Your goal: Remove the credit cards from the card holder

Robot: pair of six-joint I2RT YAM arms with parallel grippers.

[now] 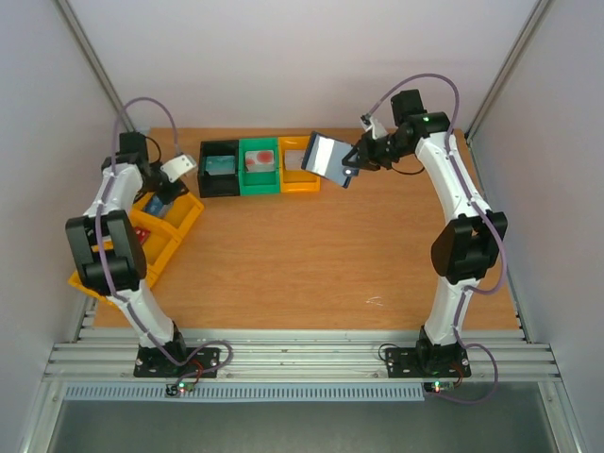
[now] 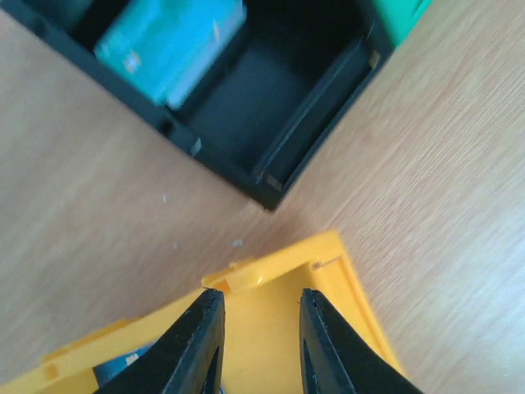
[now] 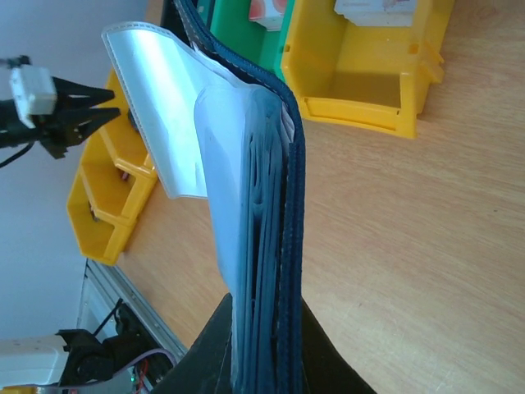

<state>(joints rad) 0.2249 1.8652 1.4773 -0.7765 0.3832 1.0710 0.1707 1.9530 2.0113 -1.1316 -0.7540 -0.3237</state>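
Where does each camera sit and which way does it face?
Top: above and behind, looking down on the table; left arm and right arm show.
Left wrist: looks down past own fingers at yellow bin and black bin.
Right wrist: looks along the card holder its fingers clamp.
Shared: black bin, top and left wrist.

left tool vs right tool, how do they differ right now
The left tool is open and empty; the right tool is shut on the card holder. The left tool hangs over a yellow bin; the right tool holds its load up above the table. Both look black.
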